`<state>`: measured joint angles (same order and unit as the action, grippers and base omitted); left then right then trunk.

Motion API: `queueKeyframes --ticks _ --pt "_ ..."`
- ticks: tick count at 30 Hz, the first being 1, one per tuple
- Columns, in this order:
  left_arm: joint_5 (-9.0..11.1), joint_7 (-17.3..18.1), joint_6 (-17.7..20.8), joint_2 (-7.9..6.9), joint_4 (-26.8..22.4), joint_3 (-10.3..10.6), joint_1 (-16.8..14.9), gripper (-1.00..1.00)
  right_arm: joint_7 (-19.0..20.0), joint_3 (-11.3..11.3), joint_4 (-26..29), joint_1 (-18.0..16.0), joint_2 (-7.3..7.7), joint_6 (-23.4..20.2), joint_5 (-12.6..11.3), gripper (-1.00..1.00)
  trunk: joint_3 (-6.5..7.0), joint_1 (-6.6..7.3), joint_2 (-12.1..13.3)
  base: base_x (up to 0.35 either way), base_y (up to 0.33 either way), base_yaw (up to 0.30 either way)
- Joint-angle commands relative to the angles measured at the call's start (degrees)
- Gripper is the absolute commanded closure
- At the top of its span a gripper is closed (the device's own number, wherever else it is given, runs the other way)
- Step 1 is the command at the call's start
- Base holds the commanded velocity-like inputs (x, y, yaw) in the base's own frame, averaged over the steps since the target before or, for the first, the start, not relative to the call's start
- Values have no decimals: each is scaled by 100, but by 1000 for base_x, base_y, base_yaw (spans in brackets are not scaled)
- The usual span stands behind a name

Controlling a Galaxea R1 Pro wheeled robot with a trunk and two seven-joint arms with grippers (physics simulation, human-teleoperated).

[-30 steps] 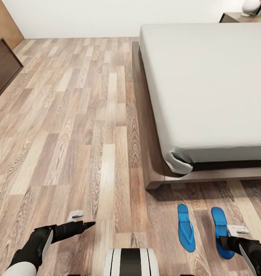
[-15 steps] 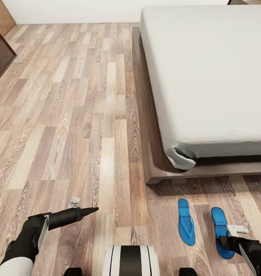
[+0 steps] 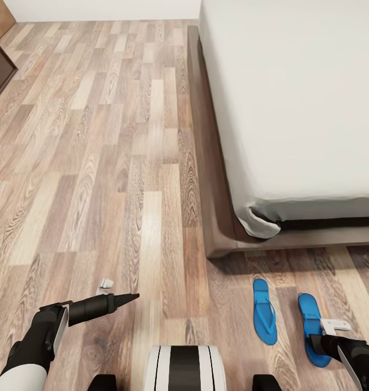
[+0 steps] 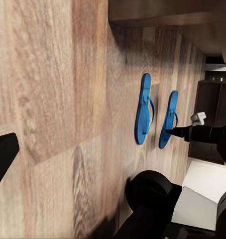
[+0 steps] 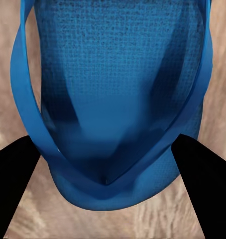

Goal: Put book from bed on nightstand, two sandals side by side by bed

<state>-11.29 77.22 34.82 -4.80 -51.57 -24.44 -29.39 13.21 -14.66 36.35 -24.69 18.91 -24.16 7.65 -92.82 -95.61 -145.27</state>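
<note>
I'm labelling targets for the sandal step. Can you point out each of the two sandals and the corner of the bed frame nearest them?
Left sandal [image 3: 264, 319]: head view, middle of its sole.
Right sandal [image 3: 309, 317]: head view, front half of its sole.
Bed frame [image 3: 217, 247]: head view, its near wooden corner.

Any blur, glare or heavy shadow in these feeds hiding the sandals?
Head view: sharp, even light; both sandals clear, soft shadow under the bed frame. Left wrist view: nearby floor blurred, sandals crisp. Right wrist view: sandal fills frame, slightly soft; right tool's fingertips black silhouettes.
</note>
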Motion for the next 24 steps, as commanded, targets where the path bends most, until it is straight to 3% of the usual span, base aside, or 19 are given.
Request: queueKeyframes --ticks 1,11,18,24 --pt "-55 36 60 5 -3 -19 -5 -100 49 -29 9 -1 -6 -27 61 100 -3 -1 -1 186 137 0" --pt "-49 5 60 5 -3 -25 -5 -100 50 -29 9 -1 -2 -27 61 100 -3 -1 -1 135 82 0" --pt "-49 3 60 5 -3 -25 -5 -100 50 -29 12 -1 -1 -27 61 100 -3 -1 -1 266 76 0" --pt "-49 6 60 5 -3 -26 -5 -100 50 -29 13 -1 -1 -27 61 100 -3 -1 -1 39 6 0"
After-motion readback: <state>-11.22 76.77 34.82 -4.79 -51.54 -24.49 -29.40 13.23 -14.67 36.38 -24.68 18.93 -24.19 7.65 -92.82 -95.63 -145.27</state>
